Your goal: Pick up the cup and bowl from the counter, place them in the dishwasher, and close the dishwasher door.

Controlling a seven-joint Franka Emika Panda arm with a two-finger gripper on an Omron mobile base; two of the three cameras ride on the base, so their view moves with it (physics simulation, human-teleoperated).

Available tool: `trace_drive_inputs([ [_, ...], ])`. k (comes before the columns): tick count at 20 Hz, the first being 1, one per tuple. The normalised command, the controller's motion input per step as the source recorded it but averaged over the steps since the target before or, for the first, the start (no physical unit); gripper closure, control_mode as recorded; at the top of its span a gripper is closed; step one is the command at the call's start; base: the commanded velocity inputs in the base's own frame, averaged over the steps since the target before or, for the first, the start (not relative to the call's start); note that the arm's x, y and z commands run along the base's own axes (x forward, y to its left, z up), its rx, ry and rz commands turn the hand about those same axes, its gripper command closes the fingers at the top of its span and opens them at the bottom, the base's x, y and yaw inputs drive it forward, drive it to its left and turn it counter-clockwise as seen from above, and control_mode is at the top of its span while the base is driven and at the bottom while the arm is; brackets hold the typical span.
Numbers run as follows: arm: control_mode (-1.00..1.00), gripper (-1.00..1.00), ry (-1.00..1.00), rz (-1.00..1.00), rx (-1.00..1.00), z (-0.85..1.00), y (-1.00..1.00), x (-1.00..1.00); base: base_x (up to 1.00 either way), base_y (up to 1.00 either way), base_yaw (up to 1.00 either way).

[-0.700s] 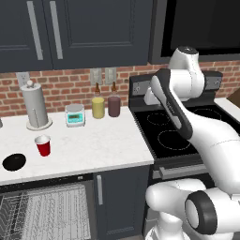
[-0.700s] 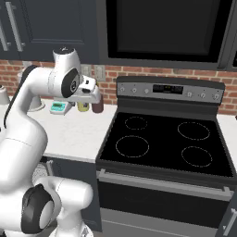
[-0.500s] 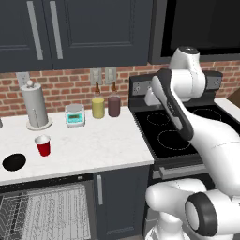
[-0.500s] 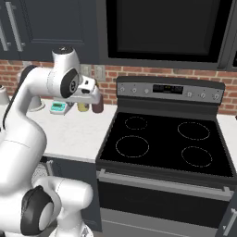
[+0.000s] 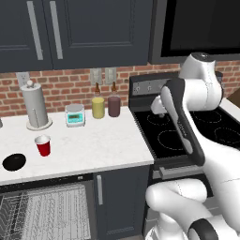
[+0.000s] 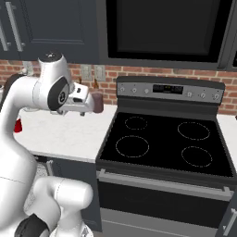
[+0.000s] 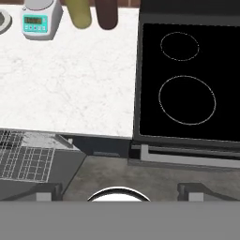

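Note:
The red cup [image 5: 43,145] stands upright on the white counter [image 5: 93,145], near its left front. Just left of it lies the black bowl [image 5: 14,161]. Part of the cup [image 6: 18,125] peeks out behind my arm in the right base view. Below the counter the dishwasher is open, its white wire rack [image 5: 47,211] pulled into sight and also seen at the lower left of the hand view [image 7: 26,161]. The dishwasher door is lowered open under the rack. My gripper [image 5: 156,110] hangs high over the seam between counter and stove, far right of the cup. The gripper [image 7: 119,191] is open and holds nothing.
At the back of the counter stand a paper towel holder [image 5: 35,105], a teal scale [image 5: 75,115], a yellow jar [image 5: 98,107] and a dark purple jar [image 5: 114,105]. The black stove top [image 6: 166,143] lies to the right. Dark cabinets [image 5: 70,33] hang overhead.
My hand has sunk a little and drifted slightly back toward my base. The cup, the bowl and the rack have stayed put.

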Motion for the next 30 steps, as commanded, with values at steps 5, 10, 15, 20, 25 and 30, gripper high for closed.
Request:
trace_drive_inputs([
  [5,-1.0,-1.0,-0.01,0.0,-0.03,-0.26,0.0,-0.26,0.0,0.0,0.0],
  [10,-1.0,-1.0,0.01,0.0,-0.04,-0.28,0.01,-0.04,0.0,0.0,0.0],
  [15,-1.0,-1.0,0.0,0.0,0.0,-0.06,0.0,0.0,0.0,0.0,0.0],
  [20,1.0,-1.0,-0.02,0.0,0.0,0.0,0.0,-0.07,-0.14,0.01,0.0],
  [25,1.0,-1.0,0.0,0.0,0.0,0.0,0.0,0.0,-0.05,-0.25,0.48],
  [30,1.0,-1.0,0.0,0.0,0.0,0.0,0.0,0.0,0.05,-0.31,0.89],
])
